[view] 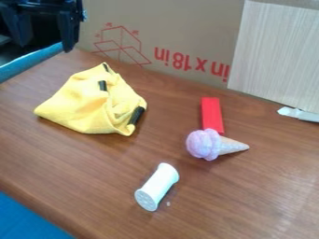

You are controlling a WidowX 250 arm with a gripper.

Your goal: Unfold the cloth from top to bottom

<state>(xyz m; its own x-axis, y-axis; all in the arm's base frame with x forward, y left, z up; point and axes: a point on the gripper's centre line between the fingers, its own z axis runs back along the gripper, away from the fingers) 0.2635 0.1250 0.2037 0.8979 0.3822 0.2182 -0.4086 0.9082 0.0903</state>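
End effector (45, 45) hangs wide open and empty at the upper left, probably clear of the yellow cloth (78, 105) to allow a downward grasp, while the cloth's bunched peak on the bench (81, 170) likely offers a grip.

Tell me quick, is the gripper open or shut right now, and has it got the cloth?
Gripper: open, fingers apart, not holding the yellow cloth.

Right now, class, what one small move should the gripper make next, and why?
Probably bring the open gripper over the far peak of the yellow cloth: the cloth lies bunched on the table, and the gripper hangs empty at the upper left, away from it.
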